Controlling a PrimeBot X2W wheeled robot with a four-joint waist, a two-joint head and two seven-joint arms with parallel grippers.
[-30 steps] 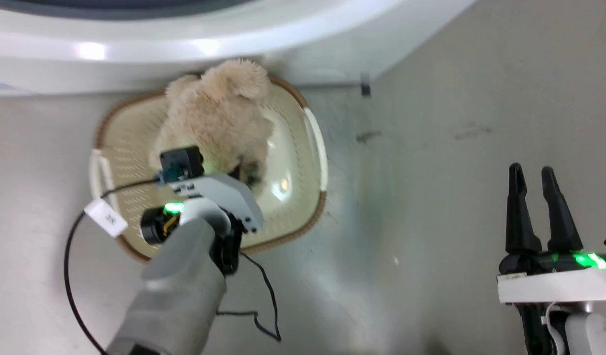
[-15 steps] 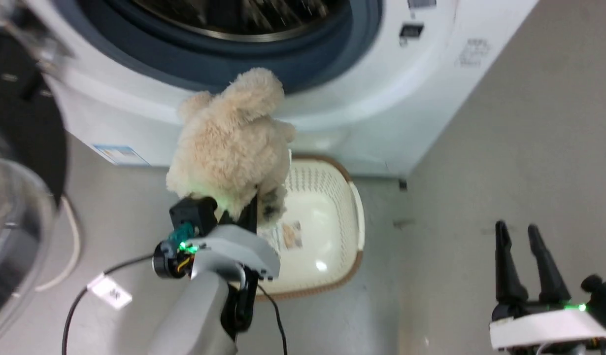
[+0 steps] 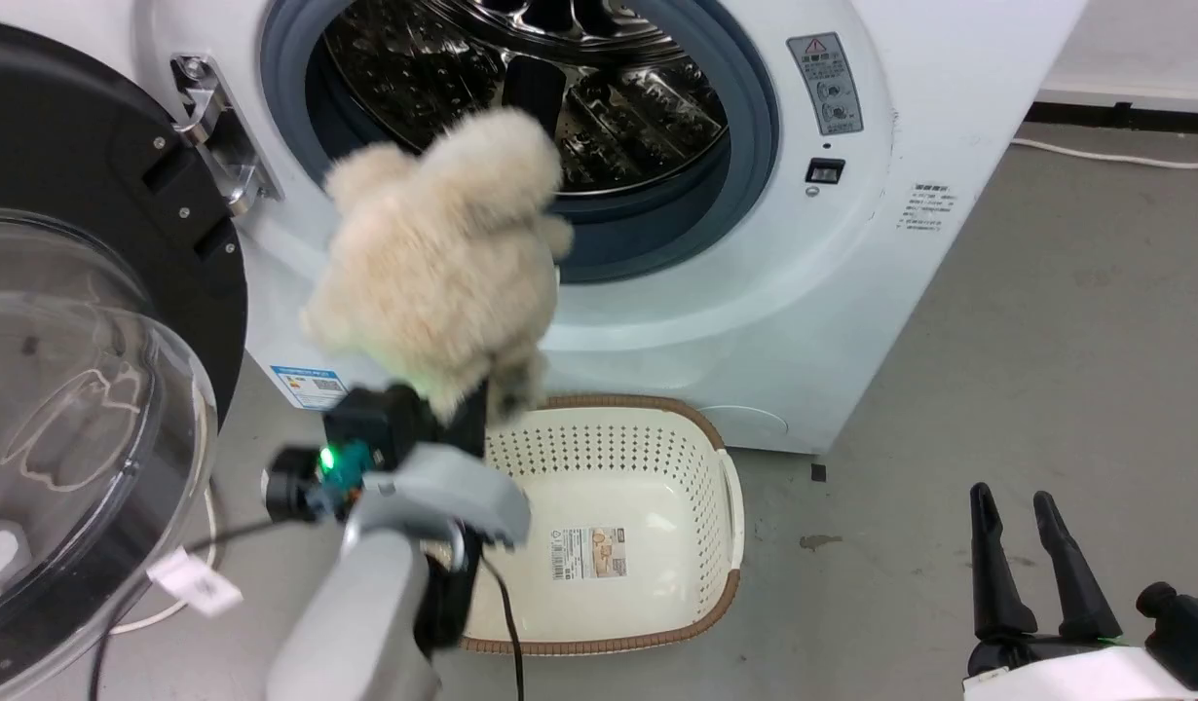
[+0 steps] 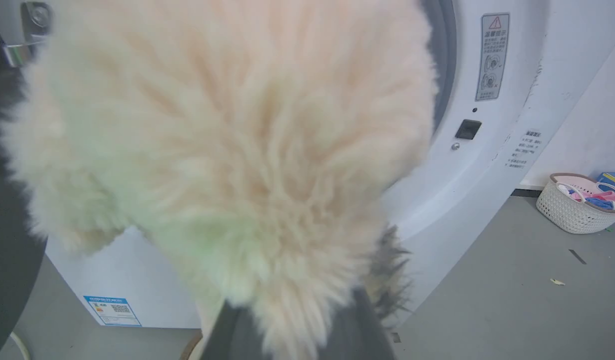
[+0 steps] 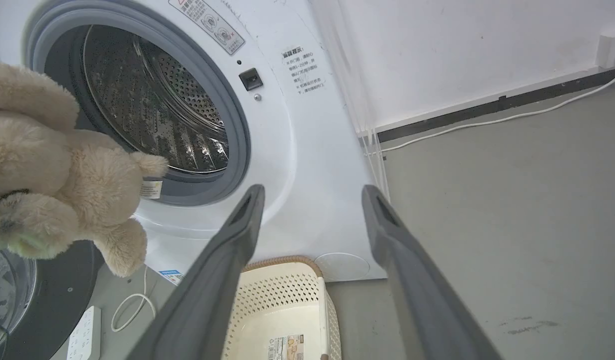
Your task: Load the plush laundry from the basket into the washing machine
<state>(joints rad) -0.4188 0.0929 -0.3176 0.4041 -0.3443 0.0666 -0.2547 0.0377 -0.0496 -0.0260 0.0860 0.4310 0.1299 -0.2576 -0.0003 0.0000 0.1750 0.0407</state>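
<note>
The plush laundry (image 3: 438,273), a shaggy cream teddy bear, hangs in the air in front of the washing machine's (image 3: 833,273) open drum (image 3: 560,78). My left gripper (image 3: 467,404) is shut on its lower end from below. In the left wrist view its fur (image 4: 227,140) covers my left gripper (image 4: 292,320). The basket (image 3: 726,506) stands on the floor below the drum mouth, with a label on its bottom. My right gripper (image 3: 1010,498) stands open at the lower right, holding nothing. From the right wrist, the open gripper (image 5: 312,192) faces the machine, with the plush (image 5: 62,175) at left.
The washer's glass door (image 3: 73,389) hangs open at the left, close to my left arm. A second small basket (image 4: 577,205) of clothes sits by the far wall. A white power strip (image 5: 82,335) and cable (image 5: 487,120) lie on the grey floor.
My left gripper has lifted the plush out of the basket, up to the drum opening. The head camera has tilted up, bringing the drum and door into view. The right gripper stays open.
</note>
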